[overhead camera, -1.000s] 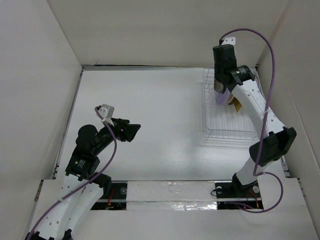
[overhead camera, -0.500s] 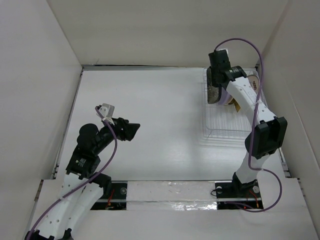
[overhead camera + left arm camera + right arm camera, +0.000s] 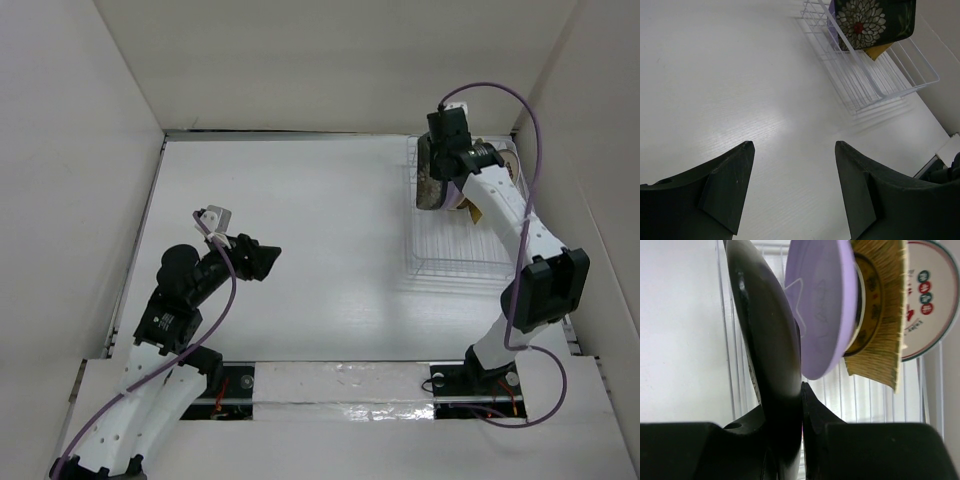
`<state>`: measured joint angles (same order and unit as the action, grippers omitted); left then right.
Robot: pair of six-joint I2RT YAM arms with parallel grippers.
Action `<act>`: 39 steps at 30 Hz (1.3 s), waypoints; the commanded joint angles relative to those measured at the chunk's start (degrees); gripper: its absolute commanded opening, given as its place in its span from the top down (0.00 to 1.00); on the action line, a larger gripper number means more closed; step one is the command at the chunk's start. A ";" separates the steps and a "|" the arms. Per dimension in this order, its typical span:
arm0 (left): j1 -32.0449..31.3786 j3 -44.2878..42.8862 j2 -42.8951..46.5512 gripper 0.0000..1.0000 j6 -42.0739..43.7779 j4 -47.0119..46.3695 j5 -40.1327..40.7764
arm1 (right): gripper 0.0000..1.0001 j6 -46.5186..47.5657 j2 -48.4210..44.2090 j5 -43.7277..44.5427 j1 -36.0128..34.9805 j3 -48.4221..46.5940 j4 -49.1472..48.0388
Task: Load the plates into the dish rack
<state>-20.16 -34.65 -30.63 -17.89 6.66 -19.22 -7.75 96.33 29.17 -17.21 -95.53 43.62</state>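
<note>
My right gripper [image 3: 440,172] is shut on the black floral square plate [image 3: 429,182] and holds it upright at the far left end of the white wire dish rack [image 3: 450,245]. In the right wrist view the gripper [image 3: 801,390] pinches this plate [image 3: 765,335], seen edge on, just left of the lilac plate [image 3: 822,305]. Behind that stand a brown-gold plate [image 3: 866,295], the yellow woven square [image 3: 885,320] and the white plate with red marks [image 3: 927,295]. My left gripper [image 3: 262,262] is open and empty high over the table at the left [image 3: 794,145]. The left wrist view shows the floral plate [image 3: 870,20] and the rack [image 3: 880,80].
White walls enclose the table on the left, back and right; the rack stands close to the right wall. The near half of the rack [image 3: 445,255] holds no plates. The other plates are in view.
My right gripper has shifted the black floral plate a little left, next to the lilac plate at the rack's far end. The left arm has not moved.
</note>
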 commanded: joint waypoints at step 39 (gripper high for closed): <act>-0.23 -2.26 0.40 0.45 0.14 -1.47 3.22 | 0.35 -0.07 8.26 3.36 3.24 -13.02 -10.90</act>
<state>-20.16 -34.65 -30.59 -17.93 6.72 -17.19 -7.55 106.02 32.60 -14.24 -106.19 37.54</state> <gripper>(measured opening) 0.555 0.650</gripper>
